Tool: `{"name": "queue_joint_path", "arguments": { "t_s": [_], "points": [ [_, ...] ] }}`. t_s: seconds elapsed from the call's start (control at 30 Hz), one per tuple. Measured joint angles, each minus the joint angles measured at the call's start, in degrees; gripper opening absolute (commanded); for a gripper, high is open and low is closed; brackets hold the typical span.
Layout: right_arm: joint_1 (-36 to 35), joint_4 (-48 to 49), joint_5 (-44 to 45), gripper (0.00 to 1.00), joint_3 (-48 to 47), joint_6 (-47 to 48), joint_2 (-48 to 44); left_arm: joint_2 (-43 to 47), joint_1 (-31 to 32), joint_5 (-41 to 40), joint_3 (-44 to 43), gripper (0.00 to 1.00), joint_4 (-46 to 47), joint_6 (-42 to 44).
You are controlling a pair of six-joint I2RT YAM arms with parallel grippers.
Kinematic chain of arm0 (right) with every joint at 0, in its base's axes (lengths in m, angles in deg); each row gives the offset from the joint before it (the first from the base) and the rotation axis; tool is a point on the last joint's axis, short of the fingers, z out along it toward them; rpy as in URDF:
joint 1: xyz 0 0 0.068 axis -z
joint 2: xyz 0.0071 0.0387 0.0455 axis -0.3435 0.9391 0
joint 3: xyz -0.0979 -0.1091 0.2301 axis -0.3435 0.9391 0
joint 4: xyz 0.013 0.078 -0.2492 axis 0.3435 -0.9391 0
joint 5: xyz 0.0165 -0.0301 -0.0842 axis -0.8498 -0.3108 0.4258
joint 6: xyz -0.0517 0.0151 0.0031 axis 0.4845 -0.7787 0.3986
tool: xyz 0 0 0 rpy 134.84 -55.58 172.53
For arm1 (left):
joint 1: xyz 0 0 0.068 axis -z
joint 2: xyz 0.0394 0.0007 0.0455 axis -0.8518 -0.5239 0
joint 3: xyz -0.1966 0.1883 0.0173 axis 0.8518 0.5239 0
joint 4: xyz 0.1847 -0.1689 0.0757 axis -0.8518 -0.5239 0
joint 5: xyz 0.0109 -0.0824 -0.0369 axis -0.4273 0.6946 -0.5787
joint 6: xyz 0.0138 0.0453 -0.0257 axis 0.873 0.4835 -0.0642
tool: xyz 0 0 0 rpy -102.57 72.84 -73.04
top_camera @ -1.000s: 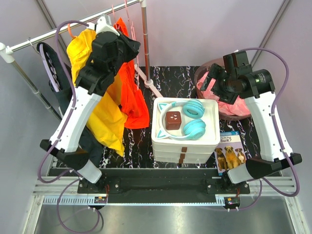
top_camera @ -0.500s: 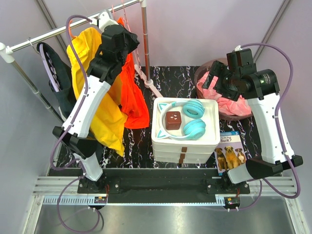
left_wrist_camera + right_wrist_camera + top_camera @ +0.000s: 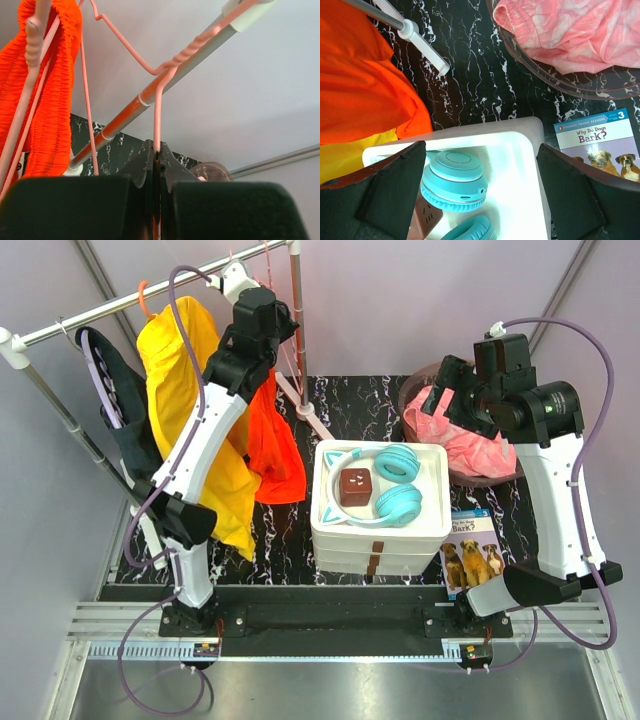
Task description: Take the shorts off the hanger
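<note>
**Left claw pinches pink hanger wire; orange shorts hang on the rack**

The left claw [image 3: 156,152] is pressed together on a thin pink wire of a hanger [image 3: 158,102], its jaws meeting around the strand high up by the clothes rack. Just beside it in the wrist view hang the orange shorts [image 3: 50,100]. Their gathered waistband is draped over a pink hanger arm. Whether that arm and the pinched wire are one hanger cannot be told. Behind the wire runs the rack's upright post [image 3: 125,112], slanting across the wrist view.

From above, the shorts [image 3: 275,440] dangle under the left arm, next to a yellow garment [image 3: 185,390] and a dark one [image 3: 115,410] on the same rail [image 3: 90,315].

The right claw [image 3: 480,150] is spread wide and holds nothing. It points toward a white box [image 3: 520,165] that carries turquoise headphones [image 3: 454,180]. Beyond the box a bowl [image 3: 555,82] holds pink cloth [image 3: 570,30], and a children's book [image 3: 595,135] lies on the black marbled tabletop [image 3: 480,75].
</note>
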Motion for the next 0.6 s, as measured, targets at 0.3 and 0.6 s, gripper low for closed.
{"name": "queue_joint_path", "arguments": {
  "t_s": [0.3,0.6],
  "points": [
    [0.00,0.00,1.42,1.00,-0.59,0.42,0.07,-4.48,0.87,-2.60,-5.35,0.00,0.46,2.84],
    [0.00,-0.02,2.32,1.00,-0.59,-0.13,-0.11,-7.39,1.14,-2.80,-5.77,0.00,0.92,3.34]
  ]
}}
